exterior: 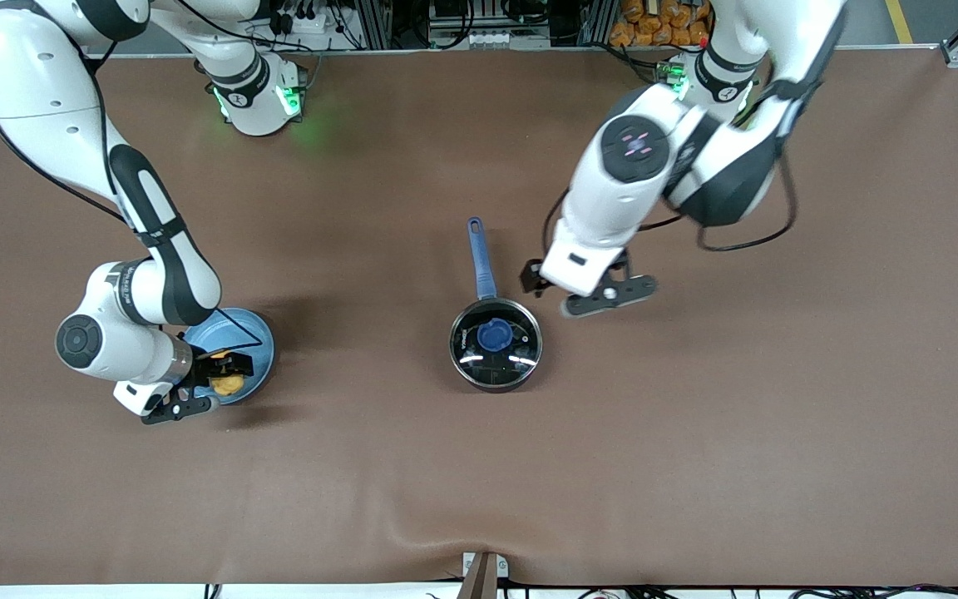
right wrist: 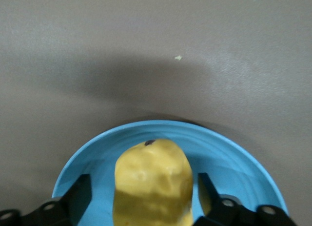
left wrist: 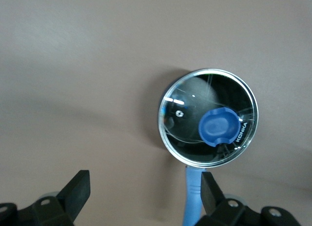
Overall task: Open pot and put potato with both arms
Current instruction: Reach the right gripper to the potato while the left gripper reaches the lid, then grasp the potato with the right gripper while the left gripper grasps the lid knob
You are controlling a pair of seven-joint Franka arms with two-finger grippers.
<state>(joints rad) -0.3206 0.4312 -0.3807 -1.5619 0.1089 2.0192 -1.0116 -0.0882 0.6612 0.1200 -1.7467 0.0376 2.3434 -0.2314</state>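
Brown cloth covers your worktop (exterior: 695, 433) from end to end, and both arms are out over it. Your right gripper (exterior: 214, 378) is down at the light-blue plate (exterior: 256, 337) toward the right arm's end of the worktop, and its fingers (right wrist: 78, 196) stand on either side of the potato (exterior: 229, 384); in the right wrist view a thin gap shows between each finger and the potato (right wrist: 153, 184), so you can read the jaws as spread around it, not yet pressing on it. The potato lies on the plate (right wrist: 234, 157), a yellow bumpy lump with a small dark spot at one end. Your left gripper (exterior: 591, 291) hangs over bare cloth just beside the pot (exterior: 496, 343), toward the left arm's end, close to where the blue handle (exterior: 479, 258) joins the pot. Its fingers (left wrist: 78, 189) are spread wide with nothing between them but worktop and the handle (left wrist: 193, 196) below, near one finger. The pot sits near the middle of the worktop, well apart from the plate, with its handle pointing toward the robots' bases. Its glass lid (left wrist: 208, 116) is on, steel rim all round, the blue knob (exterior: 496, 335) at its centre.
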